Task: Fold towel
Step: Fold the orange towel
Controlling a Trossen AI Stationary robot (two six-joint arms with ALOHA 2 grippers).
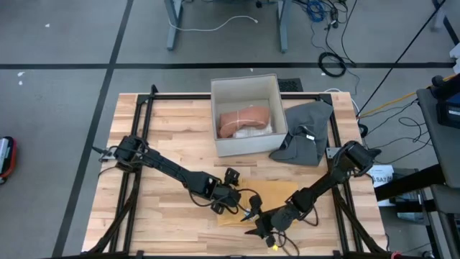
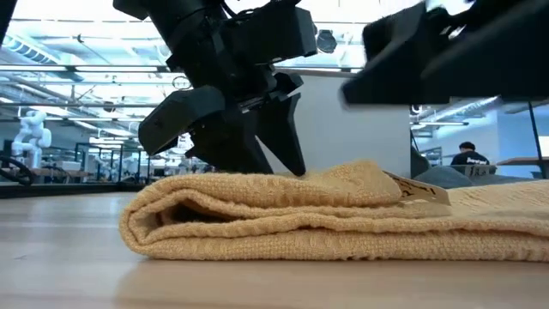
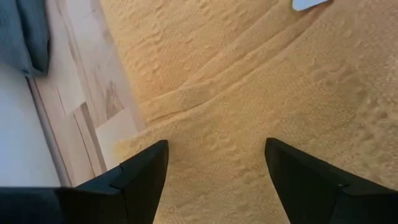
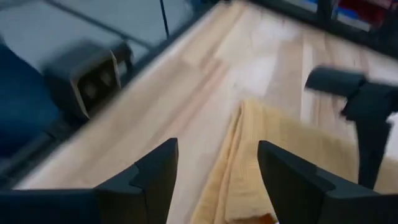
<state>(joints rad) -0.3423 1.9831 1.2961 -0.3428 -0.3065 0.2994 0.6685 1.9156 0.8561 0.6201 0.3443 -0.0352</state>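
The towel [image 2: 343, 219] is a thick mustard-yellow cloth with a nubbly waffle weave, lying folded in soft stacked layers with a rounded fold edge and a small pale tag [image 2: 425, 190] on its top layer. It sits on the near part of the surface [image 1: 180, 137], directly under the fingers of both arms. The left gripper [image 3: 214, 180] hangs just above the cloth with its two dark, wedge-shaped fingers [image 3: 140, 177] spread wide and nothing between them but towel weave below. The right gripper [image 4: 214, 180] is just over the towel's edge, fingers [image 4: 155, 174] apart and holding nothing, with the long folded hem running out ahead between them and bare wood to one side. The surface is pale butcher-block planks with a black metal frame round it. Well beyond the fingers stands a white square bin [image 1: 248, 115] holding a salmon-coloured cloth [image 1: 244, 119], and beside it a slumped grey cloth [image 1: 305, 133]. Around it the floor [image 1: 65, 101] is grey tile with cables [image 1: 330, 65] trailing; across the room are bright ceiling lights, a white robot figure [image 2: 30, 137] and a person [image 2: 470, 159] seated far off.
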